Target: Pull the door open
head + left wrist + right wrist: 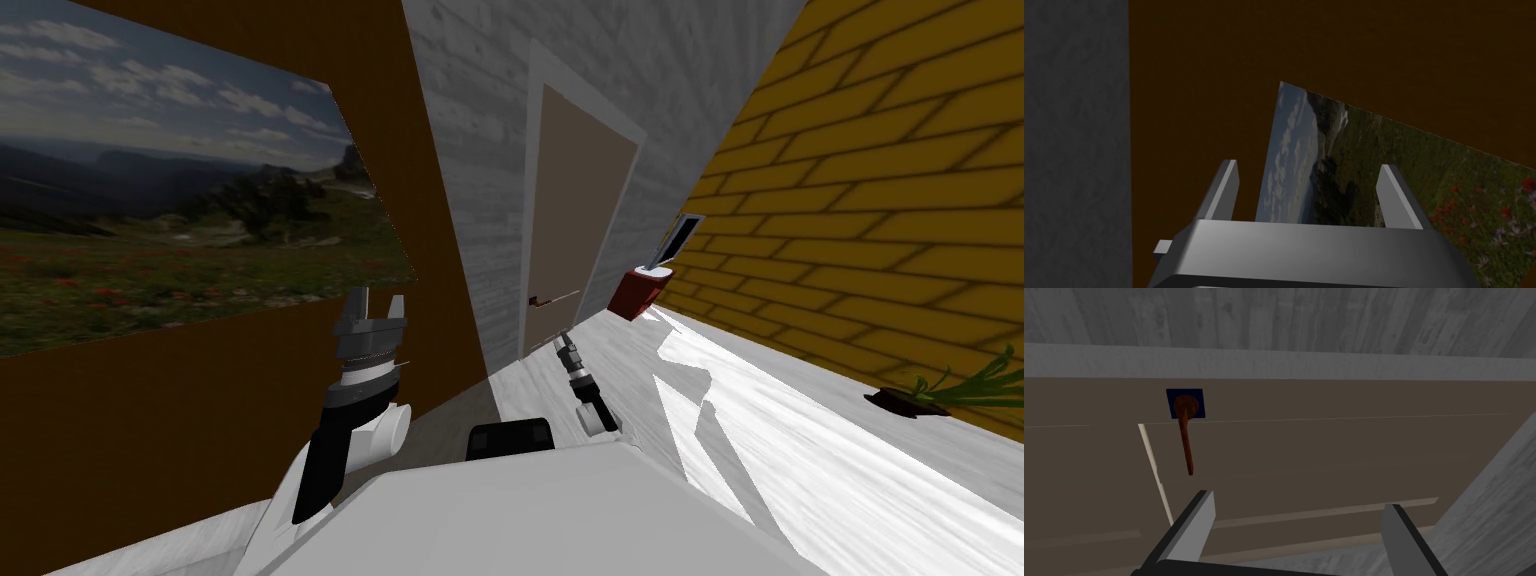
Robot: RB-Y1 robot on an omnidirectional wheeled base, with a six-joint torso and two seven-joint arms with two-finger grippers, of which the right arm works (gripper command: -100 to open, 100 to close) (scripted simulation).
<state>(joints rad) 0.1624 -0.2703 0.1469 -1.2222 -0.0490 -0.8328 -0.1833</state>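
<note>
Head view puts the door [575, 220], a plain brown-grey panel in a pale grey frame [533, 150], partway along a grey planked wall [470, 130]. The panel appears to sit within the frame. Its lever handle [540, 300] is a tiny dark mark near the panel's edge, and my right gripper [562, 345] reaches toward it, close below it in that picture but apart from it.

From my right wrist, the door [1334, 453] spans the scene. The lever handle [1187, 440] is a thin reddish-brown bar running from a round hub on a dark blue square plate [1184, 403]. My right gripper [1299, 510] has its two fingers [1194, 523] spread wide with nothing between them. The lever's free end points toward one fingertip, with a clear gap between the two.

My left gripper [378, 305] is raised beside my body, well away from the door. In its wrist view the left gripper [1309, 172] stands spread and holds nothing.

A red box [638, 292] stands near the door at the foot of a yellow brick wall [880, 190]. A small green plant [965, 388] sits further along that wall on the pale floor [800, 450].
</note>
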